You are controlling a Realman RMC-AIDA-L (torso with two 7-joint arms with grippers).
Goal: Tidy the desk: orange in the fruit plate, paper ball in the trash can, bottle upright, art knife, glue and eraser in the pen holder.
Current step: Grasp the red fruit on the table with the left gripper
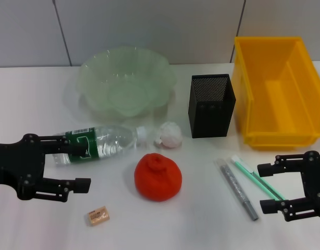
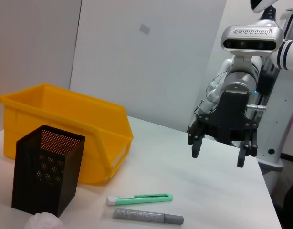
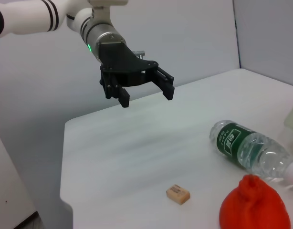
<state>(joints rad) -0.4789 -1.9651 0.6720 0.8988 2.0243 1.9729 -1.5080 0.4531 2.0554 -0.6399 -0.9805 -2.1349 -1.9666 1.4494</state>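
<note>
Nothing tidied yet: left gripper (image 1: 71, 165) spreads wide at the worktop's left edge beside the toppled bottle (image 1: 100, 142), likely to be stood up first; right gripper (image 1: 268, 186) waits wide at the right edge.

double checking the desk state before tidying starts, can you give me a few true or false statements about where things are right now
1. The bottle lies on its side. True.
2. The orange sits in the fruit plate. False: it rests on the table in front of the plate, which holds nothing.
3. The art knife and the glue lie side by side on the table. True.
4. The paper ball is inside the trash can. False: it lies on the table beside the pen holder.
5. The left gripper is shut on the eraser. False: it hangs open, and the eraser lies free. The right gripper is open too.
</note>
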